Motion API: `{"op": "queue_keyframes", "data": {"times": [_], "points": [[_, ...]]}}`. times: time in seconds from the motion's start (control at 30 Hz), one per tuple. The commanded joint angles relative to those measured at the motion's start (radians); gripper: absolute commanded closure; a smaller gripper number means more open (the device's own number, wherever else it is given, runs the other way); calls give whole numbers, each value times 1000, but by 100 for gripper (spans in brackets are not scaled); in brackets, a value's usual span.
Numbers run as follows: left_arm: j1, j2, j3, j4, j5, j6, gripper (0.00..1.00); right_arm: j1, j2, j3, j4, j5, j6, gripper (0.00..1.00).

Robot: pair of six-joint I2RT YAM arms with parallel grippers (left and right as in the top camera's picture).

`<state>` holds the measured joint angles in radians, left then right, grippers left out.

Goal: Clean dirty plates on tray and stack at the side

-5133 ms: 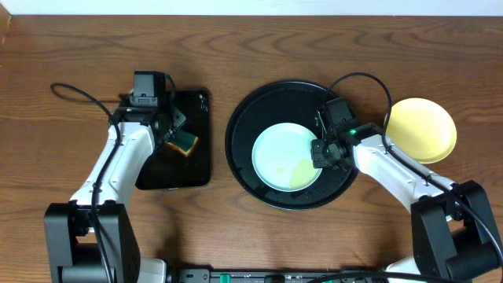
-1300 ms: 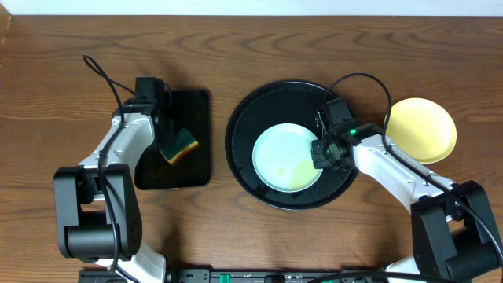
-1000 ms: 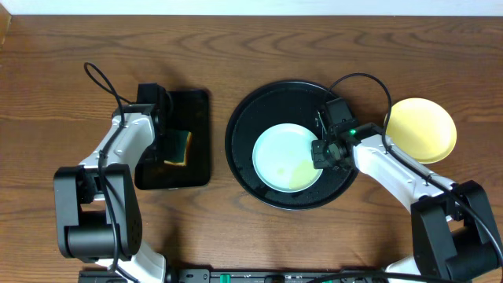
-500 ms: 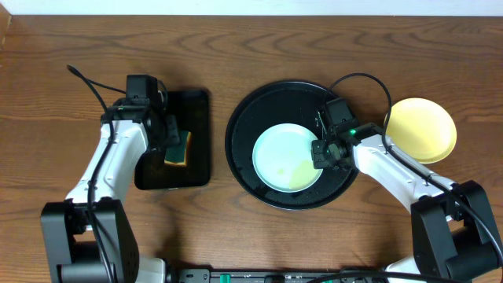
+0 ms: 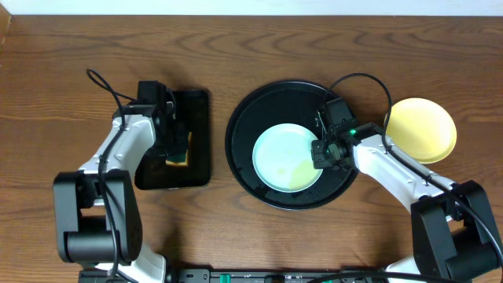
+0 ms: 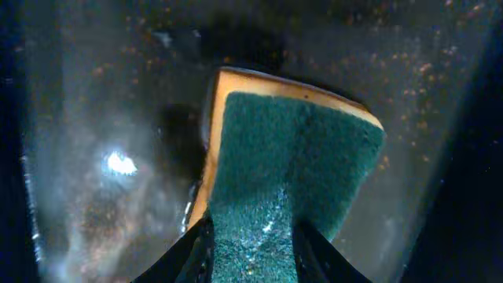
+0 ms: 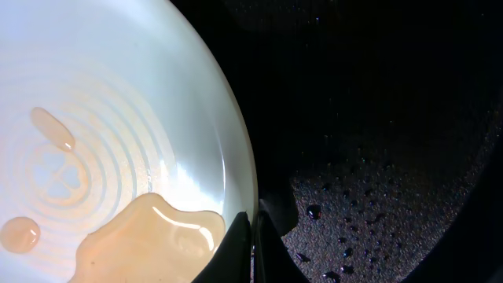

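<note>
a. wooden table point(image 5: 63, 47), bearing everything below.

b. round black tray point(image 5: 233, 145), at the table's centre; its wet floor fills the right half of my right wrist view point(image 7: 377, 118).

c. rectangular black tray point(image 5: 198, 118), left of the round one and apart from it; its floor looks wet and speckled in my left wrist view point(image 6: 94, 94).

d. pale mint-blue plate point(image 5: 275, 153), lying flat inside the round black tray, toward its near side; concentric rings show on its face point(image 7: 118, 94).

e. pale yellow plate point(image 5: 421, 130), on the table outside the round tray, just beside its right rim.

f. sponge point(image 5: 180, 148), on the rectangular tray, green scouring face up over a yellow body point(image 6: 291, 149).

g. my left gripper point(image 5: 173, 141), over the rectangular tray; my jaws press the two sides of the sponge's near end and hold it point(image 6: 251, 255).

h. my right gripper point(image 5: 322, 153), at the mint-blue plate's right edge; my jaws are pinched together on that rim point(image 7: 253, 248).

i. yellowish puddle point(image 7: 149, 228) on the mint-blue plate, near the held rim, with two smaller drops of the same colour beside it.

j. water droplets point(image 7: 314, 212), scattered over the round tray's floor.
</note>
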<state>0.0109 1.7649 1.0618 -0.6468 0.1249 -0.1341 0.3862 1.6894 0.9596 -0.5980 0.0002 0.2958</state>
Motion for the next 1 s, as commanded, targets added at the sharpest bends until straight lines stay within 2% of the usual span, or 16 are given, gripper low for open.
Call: {"op": "queue_keyframes", "data": {"times": [0.0,0.27,0.5,0.57,0.63,0.8,0.97], "points": [[-23,64,-13,-2,21,-3,66,7,-2,-13,-8,21,3,99],[-31,115,-13,4,13,-11,68,7,-2,-13,-8,21,3,99],[-28,56,34,-26,-14,-10,68,7,-2,-13,-8,21,3,98],[-28,4,46,-37,-13,-10,64,7,-2,-13,-8,21,3,91],[-28,-50,48,-46,-13,-10,48,7,-2,-13,-7,21,3,80],[-28,-151,48,-109,-12,-11,45,7,-2,-13,-3,21,3,77],[-28,-164,47,-156,23,-11,41,7,-2,-13,8,21,3,76]]}}
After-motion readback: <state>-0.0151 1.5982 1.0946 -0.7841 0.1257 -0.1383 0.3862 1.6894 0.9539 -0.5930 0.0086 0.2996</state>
